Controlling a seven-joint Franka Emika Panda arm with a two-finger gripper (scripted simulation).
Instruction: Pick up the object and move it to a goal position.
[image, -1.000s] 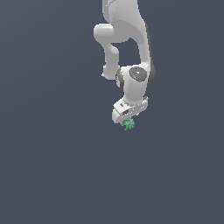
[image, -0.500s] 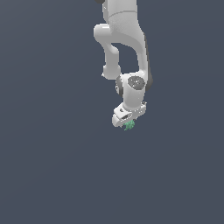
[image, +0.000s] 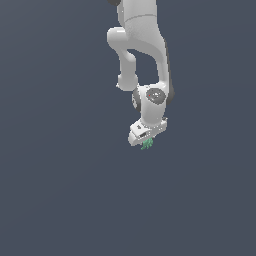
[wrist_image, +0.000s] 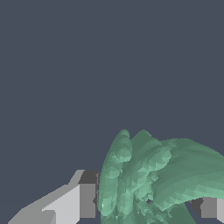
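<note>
Close to the wrist camera, a mint-green lump (wrist_image: 153, 179) with ribbed, finger-like lobes sits clamped between two grey fingers (wrist_image: 83, 199), pinched at its middle, probably so it rides steady during the carry. Its lower part is cut off by the frame edge. Farther off, in the exterior view, the white arm (image: 142, 60) reaches down, the gripper (image: 146, 141) at its 6 o'clock end holding the lump (image: 147, 145). No goal marker shows, and the plain dark background hides whether the lump is lifted.
</note>
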